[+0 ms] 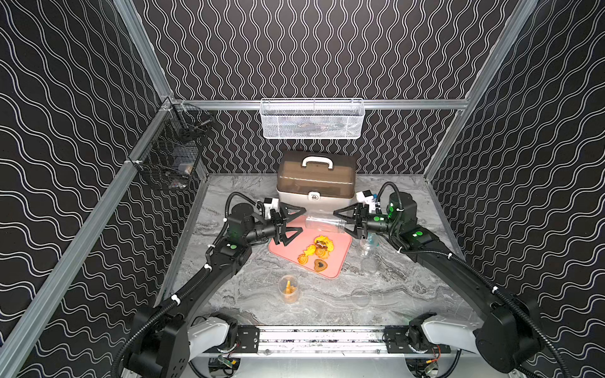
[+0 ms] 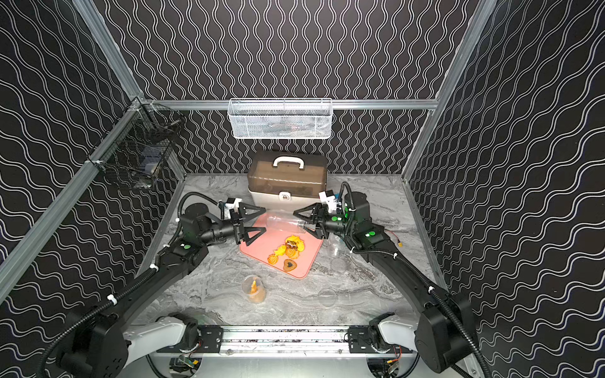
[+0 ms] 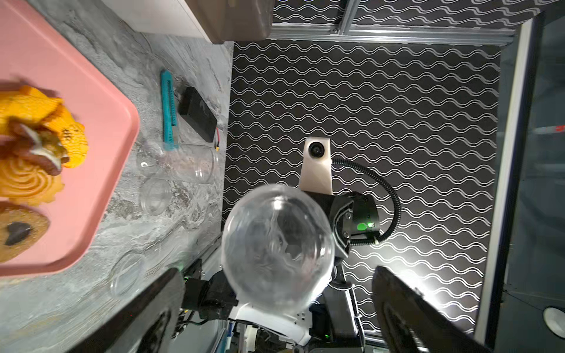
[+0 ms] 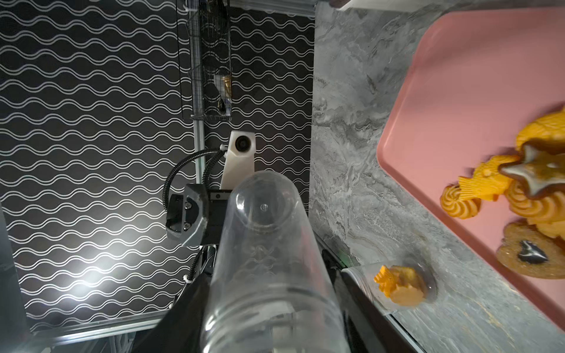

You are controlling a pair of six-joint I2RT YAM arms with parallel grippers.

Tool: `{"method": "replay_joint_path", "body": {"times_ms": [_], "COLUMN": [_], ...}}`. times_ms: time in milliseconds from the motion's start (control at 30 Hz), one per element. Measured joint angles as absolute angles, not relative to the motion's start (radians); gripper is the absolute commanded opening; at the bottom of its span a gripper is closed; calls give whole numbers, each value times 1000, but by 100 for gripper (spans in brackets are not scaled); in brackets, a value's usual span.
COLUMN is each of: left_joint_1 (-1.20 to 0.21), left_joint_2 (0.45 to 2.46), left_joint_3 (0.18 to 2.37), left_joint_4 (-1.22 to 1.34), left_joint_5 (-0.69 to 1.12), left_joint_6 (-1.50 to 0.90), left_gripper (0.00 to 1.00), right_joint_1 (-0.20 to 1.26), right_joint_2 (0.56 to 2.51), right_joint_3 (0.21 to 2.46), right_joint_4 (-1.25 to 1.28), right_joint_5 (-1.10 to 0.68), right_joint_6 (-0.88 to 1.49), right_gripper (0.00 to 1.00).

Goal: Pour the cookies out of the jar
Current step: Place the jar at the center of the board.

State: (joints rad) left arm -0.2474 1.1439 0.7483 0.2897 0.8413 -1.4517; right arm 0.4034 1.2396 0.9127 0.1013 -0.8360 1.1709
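The clear jar [image 1: 324, 223] [image 2: 284, 222] hangs on its side above the back of the pink tray [image 1: 342, 253] and looks empty. My right gripper [image 1: 340, 222] [image 4: 269, 330] is shut on the jar's [image 4: 269, 259] threaded mouth end. My left gripper [image 1: 299, 220] [image 3: 278, 321] is open, its fingers wide apart on either side of the jar's round base [image 3: 276, 247] without touching it. The cookies [image 1: 319, 250] [image 2: 288, 252] [image 3: 33, 146] [image 4: 535, 189] lie in a loose orange and brown heap on the tray, below the jar.
A small clear jar with orange biscuits [image 1: 288, 288] stands near the front. Empty clear jars [image 1: 368, 245] and a clear lid [image 1: 360, 296] lie right of the tray. A brown-lidded box [image 1: 316, 180] stands behind. Mesh baskets [image 1: 312, 119] [image 1: 173, 153] hang on the walls.
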Motion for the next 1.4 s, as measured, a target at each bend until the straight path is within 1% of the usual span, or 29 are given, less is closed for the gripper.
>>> {"method": "replay_joint_path", "body": {"times_ms": [233,367,467,667,1033,1400], "left_joint_1": [-153,-146,-144,-144,-144,-144], "left_joint_2": [1072,1046,1034,1030,1032,1037], "left_joint_3": [863,919,922,914,908,893], "left_joint_4": [-29,-193,-269,-328,-338,-336], "left_joint_5": [878,884,883,886,891,894], "left_joint_6": [-1200,-1055,-993,-944,-921,-918], "left_gripper": [99,99,99,99,99,99], "right_joint_1": [379,377,376,374,373,374], "right_joint_2": [1161,1099,1057,1008,979,1006], "right_joint_3": [886,864,849,848,866,870], "right_joint_4": [-15,-118,-197,-379,-694,-852], "right_joint_5": [-849,-846,-833,-797,-682,-532], "right_joint_6": [1129,1075,1042,957,805,701], "right_gripper": [64,64,64,64,64,63]}}
